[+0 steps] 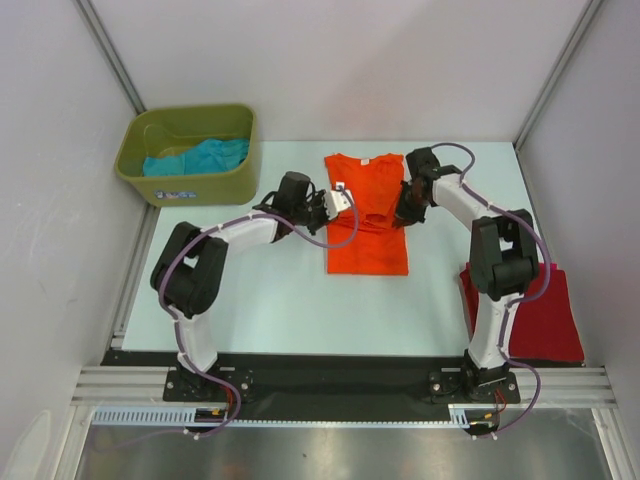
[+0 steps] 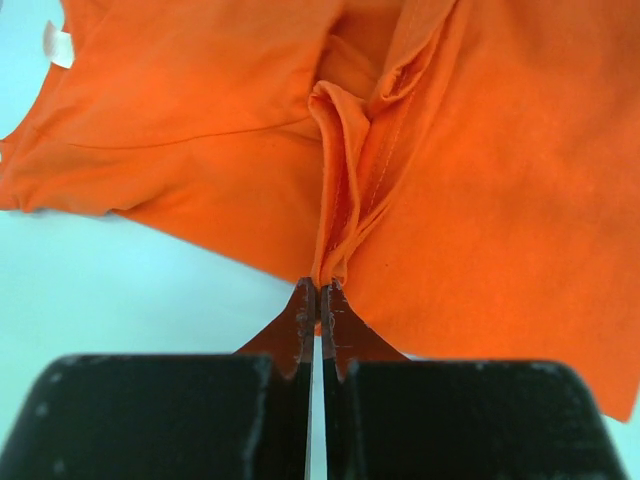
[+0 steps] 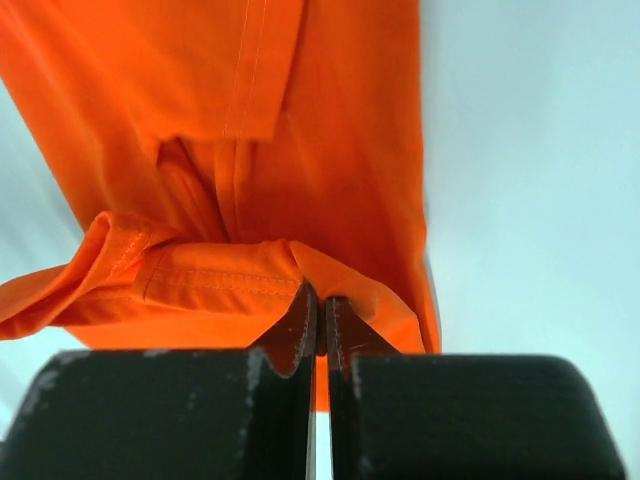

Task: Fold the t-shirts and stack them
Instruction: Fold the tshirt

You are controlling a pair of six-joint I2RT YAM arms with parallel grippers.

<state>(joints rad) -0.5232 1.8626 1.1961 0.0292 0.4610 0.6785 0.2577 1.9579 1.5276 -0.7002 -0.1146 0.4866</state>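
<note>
Wrist views: left gripper (image 2: 319, 300) and right gripper (image 3: 320, 305) each clenched on an orange t-shirt (image 1: 367, 245) fold. Top view only: dark red t-shirt (image 1: 545, 320) lay near right, teal t-shirt (image 1: 205, 155) in bin (image 1: 185, 187) far left.

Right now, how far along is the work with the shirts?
Done: the dark red shirt lies flat as a neat rectangle on the near right. In hand: the orange shirt lies in the middle, with the left gripper and the right gripper each shut on a fold of it. Left: finishing that fold, stacking, and the teal shirt in the green bin.
</note>
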